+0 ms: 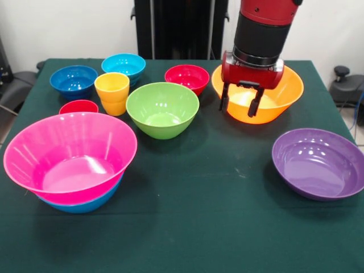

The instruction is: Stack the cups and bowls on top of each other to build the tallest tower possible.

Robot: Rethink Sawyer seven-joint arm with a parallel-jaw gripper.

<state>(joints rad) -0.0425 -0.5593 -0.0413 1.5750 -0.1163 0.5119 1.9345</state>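
- Nearest the camera on the left, the pink bowl sits nested inside a blue bowl, only a sliver of blue rim peeking out beneath it — that is the tower so far, two bowls deep.
- Over on the right, just as near, the purple bowl rests alone on the green tablecloth, well apart from everything else.
- Moving back, the green bowl holds the middle of the table, upright and empty.
- To its left, the red cup is tucked just behind the pink rim, with the yellow-orange cup standing upright just beside it.
- Behind those, the dark blue bowl and the light blue bowl sit side by side at the far left.
- The small red bowl is behind the green one, near it.
- Far right, the orange bowl — and here's the gripper, hanging just in front of it, its two dark fingers spread apart with the orange showing between them, nothing in its hold.
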